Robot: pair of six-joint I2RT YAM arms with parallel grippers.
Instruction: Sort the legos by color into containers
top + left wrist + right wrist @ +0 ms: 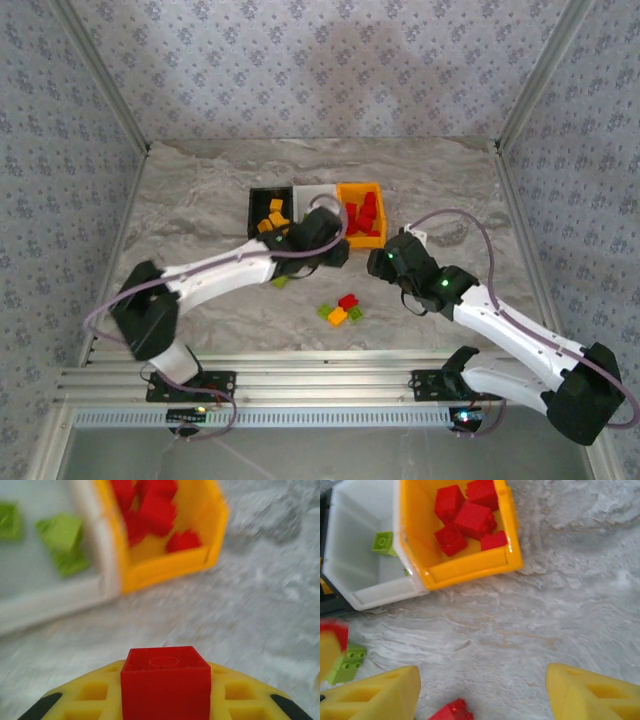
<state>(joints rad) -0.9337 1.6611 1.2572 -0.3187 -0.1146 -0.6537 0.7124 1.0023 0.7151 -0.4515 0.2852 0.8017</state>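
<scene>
Left tool point(165, 702): clamped on a red brick point(165, 680) (its top face toward the camera), over the table point(250, 630).
Ahead of it: orange bin point(165, 567) holding red legos point(155, 510); white bin point(50, 600) on that bin's left, green legos point(62, 540) inside.
Right tool point(482, 695): spread wide, a loose red brick point(451, 711) low between its fingers point(370, 695), orange bin ahead-left.

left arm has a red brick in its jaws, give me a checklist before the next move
1. Red lego gripped in left jaws: ok.
2. Orange bin holds only red bricks, so the colour matches: ok.
3. Held lego above orange bin: not ok, the bin lies ahead.
4. Right jaws open and clear of orange bin: ok.
5. How deep the left jaws grip the lego: cannot tell.
</scene>
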